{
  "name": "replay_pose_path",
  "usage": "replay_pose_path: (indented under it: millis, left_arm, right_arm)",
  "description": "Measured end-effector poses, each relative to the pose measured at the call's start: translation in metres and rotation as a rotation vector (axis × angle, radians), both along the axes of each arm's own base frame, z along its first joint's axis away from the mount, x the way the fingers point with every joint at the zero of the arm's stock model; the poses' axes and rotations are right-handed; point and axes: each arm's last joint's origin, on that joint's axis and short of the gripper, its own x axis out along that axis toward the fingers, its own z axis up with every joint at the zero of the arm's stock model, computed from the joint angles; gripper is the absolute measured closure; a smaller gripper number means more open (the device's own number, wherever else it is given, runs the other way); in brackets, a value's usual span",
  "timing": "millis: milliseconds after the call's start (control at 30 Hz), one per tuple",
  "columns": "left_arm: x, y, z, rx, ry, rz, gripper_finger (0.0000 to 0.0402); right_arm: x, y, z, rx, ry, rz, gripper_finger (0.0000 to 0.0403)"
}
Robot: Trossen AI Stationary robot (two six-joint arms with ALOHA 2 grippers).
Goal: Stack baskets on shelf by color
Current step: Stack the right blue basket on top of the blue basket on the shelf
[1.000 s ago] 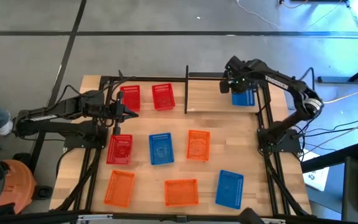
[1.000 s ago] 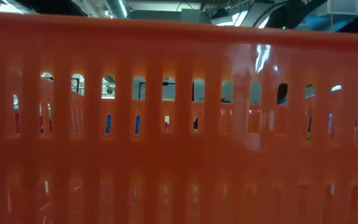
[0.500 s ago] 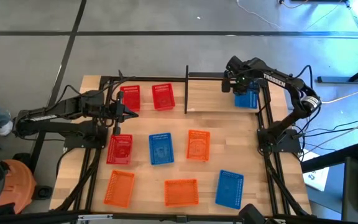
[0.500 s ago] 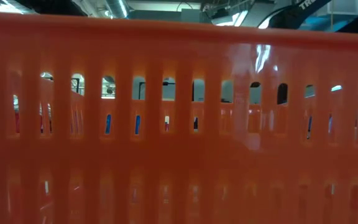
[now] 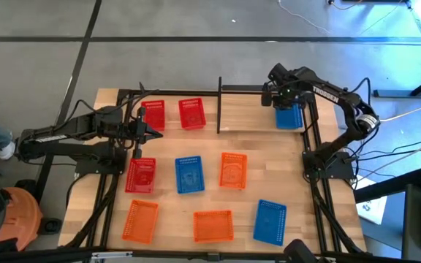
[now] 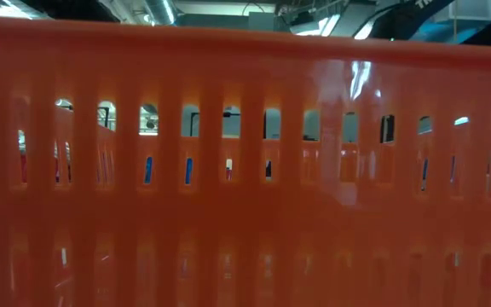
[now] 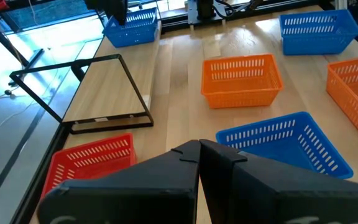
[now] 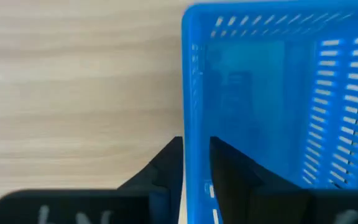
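Observation:
My right gripper (image 5: 283, 98) is part open at a blue basket (image 5: 289, 116) at the right end of the shelf (image 5: 243, 90), a light-wood board in a black metal frame (image 7: 98, 93). Whether that basket rests on anything I cannot tell. Two red baskets (image 5: 153, 115) (image 5: 191, 113) sit on their bases near the far edge. A third red one (image 5: 141, 175) is in the middle row. My left gripper (image 5: 152, 132) (image 7: 199, 146) is shut and holds nothing, hovering between the red baskets at the left. My right gripper straddles one wall of the blue basket (image 8: 194, 118) at its rim. One finger (image 8: 166, 165) is outside the wall and the other (image 8: 232, 171) is inside the basket. The fingers come from above, pointing down. The basket stays upright, opening up.
A blue basket (image 5: 189, 174) and an orange one (image 5: 233, 170) sit mid-table. Two orange baskets (image 5: 139, 220) (image 5: 213, 226) and a blue one (image 5: 270, 221) line the near edge. An orange basket wall (image 6: 245, 170) fills the low view. Bare wood lies beside the shelf.
My right gripper has shifted a little toward the table's right edge, carrying the blue basket with it. The left arm has kept still.

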Motion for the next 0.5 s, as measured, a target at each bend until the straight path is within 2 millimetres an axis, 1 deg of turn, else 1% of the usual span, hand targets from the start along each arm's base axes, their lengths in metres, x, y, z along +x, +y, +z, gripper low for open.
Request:
replay_pose_path:
  millis: [33, 100, 200, 267, 367, 433, 500]
  left_arm:
    - [0.0, 0.0, 0.0, 0.0, 0.0, 0.0, 0.0401]
    - [0.0, 0.0, 0.0, 0.0, 0.0, 0.0, 0.0401]
    - [0.0, 0.0, 0.0, 0.001, 0.0, 0.0, 0.0401]
    - [0.0, 0.0, 0.0, 0.006, 0.001, -0.002, 0.0401]
    - [0.0, 0.0, 0.0, 0.008, 0.002, -0.003, 0.0401]
    - [0.0, 0.0, 0.0, 0.008, 0.002, -0.003, 0.0401]
    - [0.0, 0.0, 0.0, 0.008, 0.002, -0.003, 0.0401]
  right_arm:
    - [0.0, 0.0, 0.007, -0.022, -0.012, 0.0, 0.0326]
    - [0.001, 0.004, 0.026, -0.074, -0.041, 0.023, 0.0327]
    - [0.008, 0.023, 0.064, -0.176, -0.098, 0.153, 0.0328]
    - [0.014, 0.045, 0.09, -0.239, -0.157, 0.281, 0.0328]
    - [0.023, 0.089, 0.123, -0.284, -0.284, 0.468, 0.0328]
    - [0.028, 0.121, 0.137, -0.291, -0.365, 0.625, 0.0328]
    - [0.028, 0.152, 0.146, -0.278, -0.426, 0.777, 0.0328]
